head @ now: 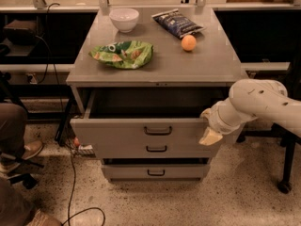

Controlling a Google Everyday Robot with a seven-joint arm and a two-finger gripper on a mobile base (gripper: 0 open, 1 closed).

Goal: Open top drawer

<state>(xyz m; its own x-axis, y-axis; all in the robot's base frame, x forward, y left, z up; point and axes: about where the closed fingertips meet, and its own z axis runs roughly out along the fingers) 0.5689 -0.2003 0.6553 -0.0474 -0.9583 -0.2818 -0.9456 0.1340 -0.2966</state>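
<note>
The top drawer of the grey metal cabinet is pulled out toward me, and its dark inside shows under the cabinet top. A small dark loop handle sits at the centre of its front. Below it are two more grey drawer fronts with like handles, a middle one and a bottom one. My gripper, on a white arm that comes in from the right, is at the right end of the top drawer's front, well right of the handle.
On the cabinet top lie a white bowl, a green snack bag, a dark chip bag and an orange. A person's leg and shoe are at the left, and cables run over the floor. A black table leg stands at the right.
</note>
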